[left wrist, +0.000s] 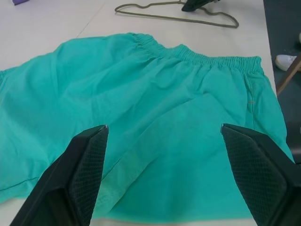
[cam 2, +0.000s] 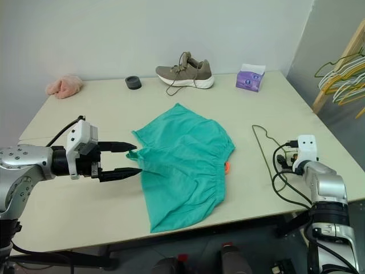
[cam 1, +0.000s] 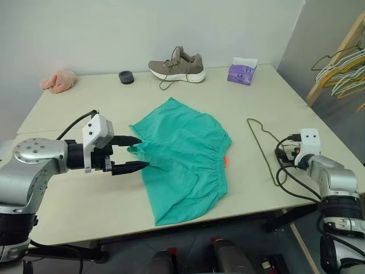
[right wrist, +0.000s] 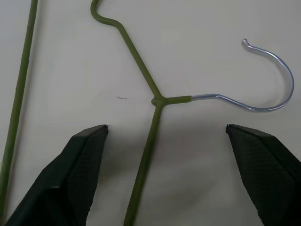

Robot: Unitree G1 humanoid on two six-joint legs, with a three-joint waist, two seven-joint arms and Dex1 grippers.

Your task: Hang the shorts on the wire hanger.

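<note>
I see the shorts [cam 1: 182, 160] lying flat mid-table [cam 1: 85, 194], my left claw [cam 1: 136, 153] spread wide at their left edge, and my right claw [right wrist: 164, 136] spread wide just over the wire hanger [right wrist: 150, 113] lying right of them.

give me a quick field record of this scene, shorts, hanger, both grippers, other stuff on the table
shorts: teal, spread flat mid-table, waistband toward the hanger
wire hanger: olive green with a bare metal hook, flat on the table, beside the shorts on the robot's right, apart from them
left gripper: open, at the shorts' left edge, nothing held
right gripper: open, just above the hanger's neck, not gripping
far edge: pink cloth, black round object, shoe, purple tissue pack
task status: not hung yet
</note>
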